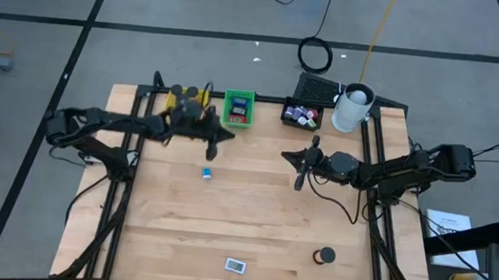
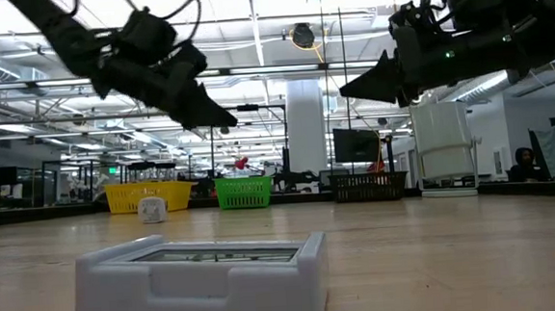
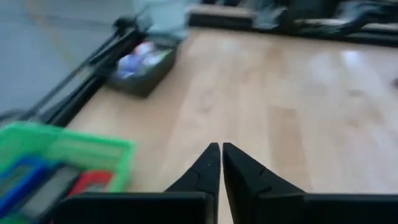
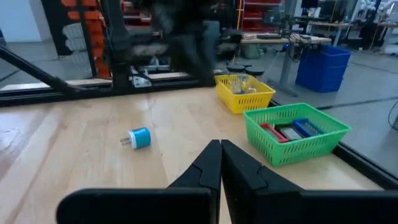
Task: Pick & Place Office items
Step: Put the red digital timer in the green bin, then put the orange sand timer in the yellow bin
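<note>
Hanging above the wooden table (image 1: 253, 204) near its far edge: left gripper (image 1: 228, 137), fingers (image 3: 208, 168) pressed together with only a hairline between them, holding nothing, hovering just in front of the green tray (image 1: 239, 108). Waiting over the right side of the table, raised off the surface: right gripper (image 1: 300, 175), fingers (image 4: 208, 167) likewise pinched together and holding nothing.

Lying on bare wood just in front of the left gripper: small blue-and-white piece (image 1: 208, 173), showing clearly in the right wrist view (image 4: 138, 138) but only as a pale lump far off in the low view (image 2: 151, 209). Sitting near the front edge: white rectangular item (image 1: 235, 265), filling the foreground of the low view (image 2: 203, 272), its top hard to read from that level. Resting alone toward the front right corner: black round roll (image 1: 324, 255).

Showing flat blue and red pieces (image 4: 292, 130) inside the green tray, cut off at the frame edge and smeared in the left wrist view. Being largely covered by the left arm from above: yellow tray (image 1: 187, 97), its contents too small to name. Holding small purple and pale bits, too tiny to sort: black tray (image 1: 301, 115). Standing beside it at the far right corner: white cup (image 1: 353, 108).
</note>
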Robot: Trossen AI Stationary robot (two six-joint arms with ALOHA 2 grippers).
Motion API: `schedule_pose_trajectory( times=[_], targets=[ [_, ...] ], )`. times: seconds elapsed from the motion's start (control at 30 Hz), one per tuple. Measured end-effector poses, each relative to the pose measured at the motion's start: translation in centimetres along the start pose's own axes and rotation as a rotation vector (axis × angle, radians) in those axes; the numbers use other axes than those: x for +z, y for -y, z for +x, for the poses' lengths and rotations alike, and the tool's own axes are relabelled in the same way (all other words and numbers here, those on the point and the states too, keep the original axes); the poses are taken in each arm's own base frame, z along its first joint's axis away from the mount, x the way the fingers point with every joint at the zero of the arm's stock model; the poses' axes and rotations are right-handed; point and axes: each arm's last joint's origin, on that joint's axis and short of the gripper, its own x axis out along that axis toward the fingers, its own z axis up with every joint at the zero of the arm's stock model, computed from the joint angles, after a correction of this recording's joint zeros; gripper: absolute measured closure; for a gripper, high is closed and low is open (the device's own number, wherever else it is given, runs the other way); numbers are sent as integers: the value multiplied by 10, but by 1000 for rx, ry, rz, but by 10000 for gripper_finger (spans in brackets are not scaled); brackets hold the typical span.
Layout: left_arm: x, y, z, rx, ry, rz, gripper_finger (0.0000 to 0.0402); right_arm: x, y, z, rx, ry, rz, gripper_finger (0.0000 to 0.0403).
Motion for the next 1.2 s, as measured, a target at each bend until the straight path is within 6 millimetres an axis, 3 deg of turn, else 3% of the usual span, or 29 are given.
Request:
schedule_pose_trajectory(
  times=[0.1, 0.2, 0.43, 0.73, 1.2],
  targets=[
    [-18, 18, -2, -40, 133, 50, 397, 0, -1, 3, -1, -42, 10, 399],
    [-30, 31, -9, -63, 244, 61, 388, 5, -3, 9, -9, -153, -2, 399],
    [-40, 46, -16, -106, 318, 88, 372, 42, -9, 22, -99, -543, -31, 399],
    [-42, 53, -15, -134, 299, 121, 371, 67, -30, -1, -206, -846, 58, 399],
    [-43, 61, -14, -166, 292, 122, 371, 83, -82, -50, -221, -996, 141, 399]
  ],
)
